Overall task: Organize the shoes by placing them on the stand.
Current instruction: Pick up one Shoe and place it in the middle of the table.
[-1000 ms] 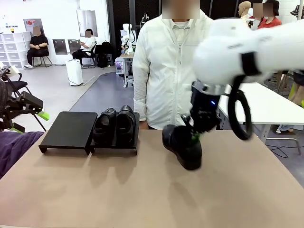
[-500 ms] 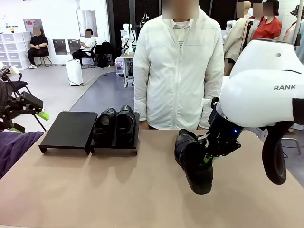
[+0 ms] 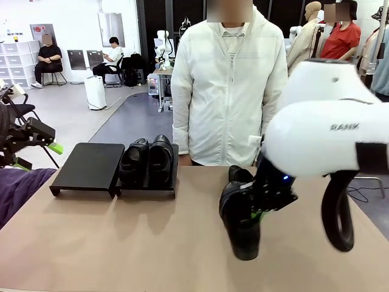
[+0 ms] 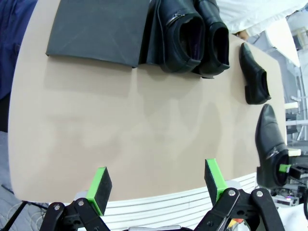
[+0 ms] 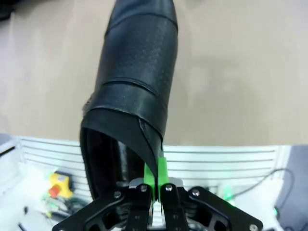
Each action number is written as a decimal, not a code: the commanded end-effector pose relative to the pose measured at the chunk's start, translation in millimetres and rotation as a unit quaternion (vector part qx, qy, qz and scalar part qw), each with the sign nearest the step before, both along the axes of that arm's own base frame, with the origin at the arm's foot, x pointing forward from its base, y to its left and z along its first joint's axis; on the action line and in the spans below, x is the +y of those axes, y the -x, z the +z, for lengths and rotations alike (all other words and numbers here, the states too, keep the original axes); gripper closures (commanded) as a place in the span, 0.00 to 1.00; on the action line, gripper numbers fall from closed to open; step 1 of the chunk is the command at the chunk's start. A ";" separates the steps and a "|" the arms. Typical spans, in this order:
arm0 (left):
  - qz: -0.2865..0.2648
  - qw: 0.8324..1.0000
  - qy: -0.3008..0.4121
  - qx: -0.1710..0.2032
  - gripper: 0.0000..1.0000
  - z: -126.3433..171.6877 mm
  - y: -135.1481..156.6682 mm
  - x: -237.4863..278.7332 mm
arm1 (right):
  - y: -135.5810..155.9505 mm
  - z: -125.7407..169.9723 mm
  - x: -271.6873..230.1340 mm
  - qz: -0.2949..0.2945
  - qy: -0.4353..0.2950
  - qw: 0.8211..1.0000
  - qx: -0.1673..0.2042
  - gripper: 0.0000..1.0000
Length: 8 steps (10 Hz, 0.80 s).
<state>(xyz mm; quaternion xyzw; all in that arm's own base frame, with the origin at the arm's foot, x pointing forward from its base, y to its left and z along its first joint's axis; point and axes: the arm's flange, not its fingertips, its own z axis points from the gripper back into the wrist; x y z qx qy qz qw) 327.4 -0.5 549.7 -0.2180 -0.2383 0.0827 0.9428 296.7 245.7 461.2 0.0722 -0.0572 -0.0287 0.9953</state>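
The stand sits at the table's far left, its left panel bare. Two shoes stand side by side on its right panel. My right gripper is shut on the heel rim of a third black shoe, which hangs toe away from me over the middle of the table. In the right wrist view the green pads pinch that shoe's collar edge. A fourth shoe lies on the table just behind it. My left gripper hovers open above the table's near left side, nothing between its fingers.
A person in a white jacket stands at the table's far edge, behind the held shoe. A purple cloth lies off the table's left edge, beside the stand. The tan tabletop between the stand and the held shoe is bare.
My right arm has carried the held shoe nearer the front and lower. The shoe lying behind it has come into sight. The left arm has not moved.
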 end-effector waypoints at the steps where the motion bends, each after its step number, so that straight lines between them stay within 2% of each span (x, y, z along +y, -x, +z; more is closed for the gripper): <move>1: 0.002 1.000 0.007 -0.001 0.00 0.6 -0.5 0.8 | 8.2 -28.4 47.8 -0.043 -0.030 0.999 -0.011 1.00; 2: 0.002 1.000 0.007 -0.001 0.00 0.6 -0.5 0.8 | 3.2 -46.9 69.3 -0.037 -0.051 0.998 -0.016 1.00; 5: 0.002 1.000 0.007 -0.001 0.00 0.6 -0.5 0.8 | -20.4 -93.6 114.1 -0.006 -0.060 0.998 0.009 1.00; 8: 0.002 1.000 0.007 -0.001 0.00 0.6 -0.5 0.8 | -34.4 -111.1 112.6 -0.001 -0.077 0.997 0.014 1.00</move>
